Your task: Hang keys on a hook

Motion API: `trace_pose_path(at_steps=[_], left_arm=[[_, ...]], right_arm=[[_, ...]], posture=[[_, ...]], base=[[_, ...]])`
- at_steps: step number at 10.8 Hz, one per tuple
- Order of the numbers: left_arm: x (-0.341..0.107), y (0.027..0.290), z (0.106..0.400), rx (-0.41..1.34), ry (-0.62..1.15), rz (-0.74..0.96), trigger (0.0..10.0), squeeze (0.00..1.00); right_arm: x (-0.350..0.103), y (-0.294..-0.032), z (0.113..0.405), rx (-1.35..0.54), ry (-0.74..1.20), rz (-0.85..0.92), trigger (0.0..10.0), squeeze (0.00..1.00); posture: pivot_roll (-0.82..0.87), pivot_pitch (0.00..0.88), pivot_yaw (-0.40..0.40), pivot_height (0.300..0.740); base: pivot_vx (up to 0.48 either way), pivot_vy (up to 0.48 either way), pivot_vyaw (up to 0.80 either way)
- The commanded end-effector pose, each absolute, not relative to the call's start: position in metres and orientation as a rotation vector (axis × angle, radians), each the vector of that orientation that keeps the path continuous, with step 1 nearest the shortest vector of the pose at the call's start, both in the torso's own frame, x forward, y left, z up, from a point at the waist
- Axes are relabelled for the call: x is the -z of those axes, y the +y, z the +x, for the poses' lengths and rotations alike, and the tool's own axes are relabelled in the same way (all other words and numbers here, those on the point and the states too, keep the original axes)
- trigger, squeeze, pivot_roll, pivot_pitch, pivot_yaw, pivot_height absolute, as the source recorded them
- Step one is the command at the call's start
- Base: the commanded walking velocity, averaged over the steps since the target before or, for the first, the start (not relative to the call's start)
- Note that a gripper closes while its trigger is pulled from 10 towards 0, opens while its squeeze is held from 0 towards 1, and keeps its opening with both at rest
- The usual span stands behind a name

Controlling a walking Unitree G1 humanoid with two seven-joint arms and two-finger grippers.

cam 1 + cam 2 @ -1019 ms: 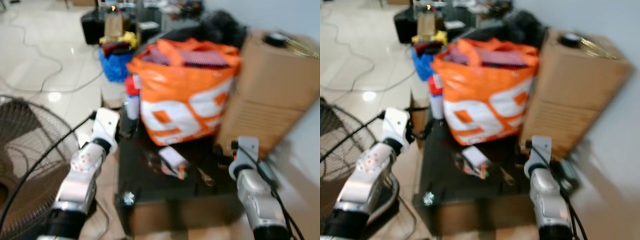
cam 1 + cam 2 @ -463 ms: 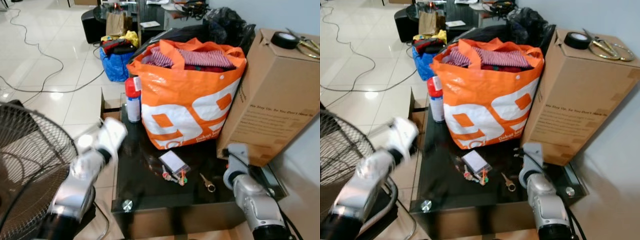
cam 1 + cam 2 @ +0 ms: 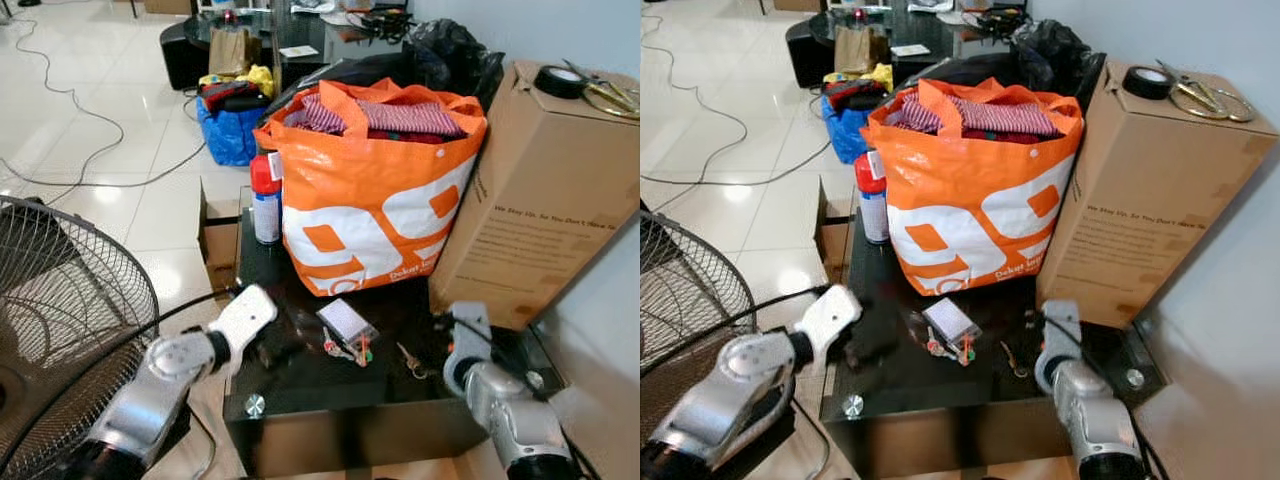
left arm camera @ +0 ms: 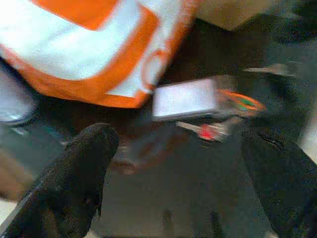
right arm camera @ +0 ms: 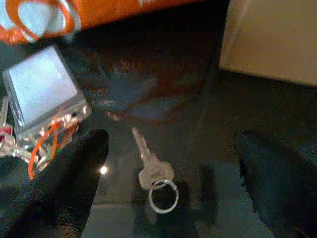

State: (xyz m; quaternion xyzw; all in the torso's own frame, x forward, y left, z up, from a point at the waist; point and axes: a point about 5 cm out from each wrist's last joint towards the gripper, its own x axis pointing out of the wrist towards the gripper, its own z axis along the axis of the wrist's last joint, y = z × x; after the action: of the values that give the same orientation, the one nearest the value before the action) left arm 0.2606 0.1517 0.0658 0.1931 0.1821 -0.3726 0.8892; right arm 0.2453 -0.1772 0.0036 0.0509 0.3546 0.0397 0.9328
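My right gripper (image 5: 168, 163) hovers spread above the single key (image 5: 148, 166) lying flat on the black table (image 3: 330, 385); the left gripper (image 4: 178, 178), also spread, faces the key bunch (image 3: 345, 348). I'd centre over the ring, descend squarely and pinch gently.

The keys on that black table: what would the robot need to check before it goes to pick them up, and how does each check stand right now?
1. Single key lies flat on the black table, nothing on top: ok.
2. Right pincer open, key between its fingers' line of sight: ok.
3. Left pincer open, aimed at the key bunch with its clear tag: ok.
4. Room to close: orange bag and cardboard box stand apart from the keys: ok.
5. A hook to hang them on: cannot tell.
6. Left wrist view sharp enough to aim: not ok, blurred.
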Motion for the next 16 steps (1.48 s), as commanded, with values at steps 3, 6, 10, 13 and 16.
trace_pose_path(at_steps=[3,6,10,13,16], left_arm=[[-0.083,0.156,0.282,0.606,0.33,0.229,10.0,0.0],[-0.071,0.15,0.273,0.702,0.365,0.343,10.0,0.0],[-0.068,0.142,0.271,0.761,0.382,0.369,10.0,0.0],[-0.051,0.12,0.248,1.039,0.449,0.486,10.0,0.0],[-0.044,0.118,0.246,1.077,0.486,0.568,10.0,0.0]], right_arm=[[-0.007,-0.183,0.247,-0.071,0.721,0.078,10.0,1.0],[-0.004,-0.18,0.246,-0.094,0.738,0.052,10.0,0.15],[-0.002,-0.183,0.247,-0.097,0.751,0.032,10.0,0.0],[0.012,-0.174,0.249,-0.113,0.781,0.127,10.0,0.0],[0.019,-0.177,0.249,-0.094,0.813,0.339,10.0,0.0]], posture=[[-0.08,0.0,-0.054,0.74],[-0.08,0.0,-0.055,0.74],[-0.09,0.0,-0.053,0.74],[-0.13,0.0,-0.032,0.74],[-0.14,0.0,-0.062,0.74]], base=[[0.0,0.0,0.0],[0.0,0.0,0.0],[0.0,0.0,0.0],[0.0,0.0,0.0],[0.0,0.0,0.0]])
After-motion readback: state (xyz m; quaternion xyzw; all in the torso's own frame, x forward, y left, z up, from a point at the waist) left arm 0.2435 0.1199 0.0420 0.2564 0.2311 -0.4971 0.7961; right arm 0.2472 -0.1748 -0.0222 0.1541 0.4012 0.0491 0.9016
